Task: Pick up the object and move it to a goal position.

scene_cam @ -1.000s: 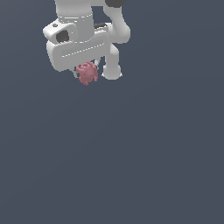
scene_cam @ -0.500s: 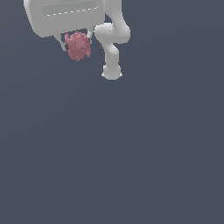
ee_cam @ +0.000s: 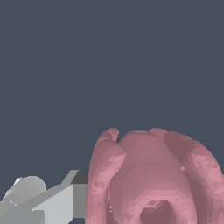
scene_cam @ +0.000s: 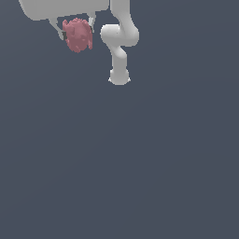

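Note:
The object (scene_cam: pixel 77 34) is a pinkish-red lumpy blob held between the fingers of my white gripper (scene_cam: pixel 76 29) near the top of the exterior view, high above the dark floor. One finger (scene_cam: pixel 59 28) shows on its left, the other (scene_cam: pixel 92 22) on its right. The gripper body is partly cut off by the top edge. In the wrist view the object (ee_cam: pixel 151 179) fills much of the picture, with one grey finger (ee_cam: pixel 65 199) beside it.
The arm's white links and base (scene_cam: pixel 119 77) stand to the exterior view's right of the gripper. The floor (scene_cam: pixel 140 163) is plain dark grey-blue with nothing else on it.
The gripper has risen with the object and moved toward the camera and the exterior view's left. It appears larger now and is cut off by the top edge.

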Motion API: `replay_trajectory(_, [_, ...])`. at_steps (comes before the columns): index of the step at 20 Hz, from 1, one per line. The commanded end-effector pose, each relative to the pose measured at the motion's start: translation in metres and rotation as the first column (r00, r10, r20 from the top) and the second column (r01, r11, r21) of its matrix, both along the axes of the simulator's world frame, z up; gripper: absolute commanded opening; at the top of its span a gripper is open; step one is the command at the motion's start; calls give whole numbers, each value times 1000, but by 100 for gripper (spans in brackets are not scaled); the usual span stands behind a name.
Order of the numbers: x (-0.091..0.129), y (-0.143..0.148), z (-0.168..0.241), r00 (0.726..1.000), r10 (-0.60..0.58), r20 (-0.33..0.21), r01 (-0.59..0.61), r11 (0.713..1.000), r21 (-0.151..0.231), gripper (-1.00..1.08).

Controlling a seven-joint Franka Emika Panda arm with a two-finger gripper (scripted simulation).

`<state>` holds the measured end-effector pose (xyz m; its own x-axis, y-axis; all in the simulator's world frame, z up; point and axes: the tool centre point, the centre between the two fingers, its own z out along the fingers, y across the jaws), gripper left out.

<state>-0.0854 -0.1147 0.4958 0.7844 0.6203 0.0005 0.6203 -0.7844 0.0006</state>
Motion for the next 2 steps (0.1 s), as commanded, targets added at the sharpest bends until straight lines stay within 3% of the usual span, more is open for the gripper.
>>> replay_trajectory(1, [0, 0, 2, 1000, 0, -1, 0, 1000, 0, -100])
replay_trajectory(2, [0, 0, 2, 1000, 0, -1, 0, 1000, 0, -100])
